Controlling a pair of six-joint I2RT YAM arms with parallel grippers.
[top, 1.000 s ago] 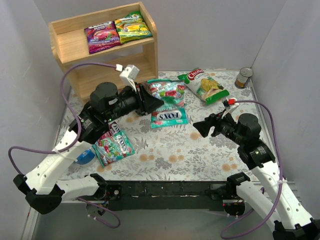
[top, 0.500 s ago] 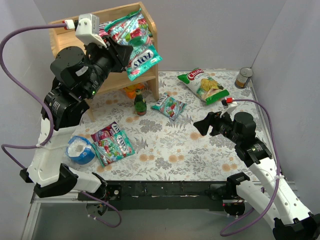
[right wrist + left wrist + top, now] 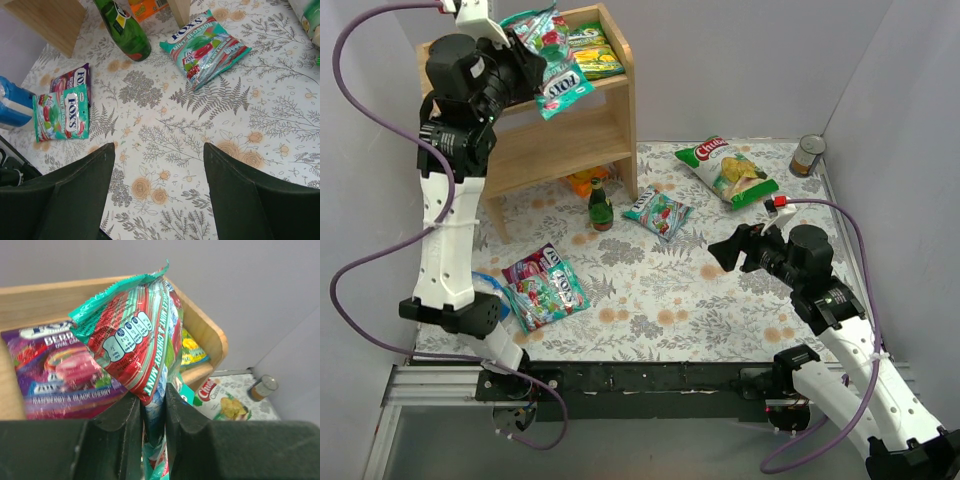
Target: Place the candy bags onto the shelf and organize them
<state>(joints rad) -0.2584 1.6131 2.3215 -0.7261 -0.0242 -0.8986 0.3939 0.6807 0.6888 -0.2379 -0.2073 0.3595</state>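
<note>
My left gripper (image 3: pixel 532 62) is raised over the wooden shelf's (image 3: pixel 612 125) top tier and is shut on a teal candy bag (image 3: pixel 563 85). In the left wrist view the teal and red pouch (image 3: pixel 131 340) stands pinched between the jaws (image 3: pixel 152 401). Below it on the top tier lie a purple bag (image 3: pixel 55 365) and a yellow-green bag (image 3: pixel 597 55). One teal bag (image 3: pixel 658 213) lies on the table by the shelf's foot. A teal bag (image 3: pixel 62 114) overlapping a purple one (image 3: pixel 71 77) lies at the near left. My right gripper (image 3: pixel 720 252) hovers open over bare tablecloth (image 3: pixel 159 146).
A white-and-green chip bag (image 3: pixel 728 170) and a tin can (image 3: pixel 808 155) sit at the back right. A green bottle (image 3: pixel 600 208) stands by the shelf's front right leg, with an orange item (image 3: pixel 585 183) under the shelf. A blue roll (image 3: pixel 12 105) lies at the left edge.
My left arm has swung the teal bag up and back over the shelf's top tier. The right arm has hardly moved.
</note>
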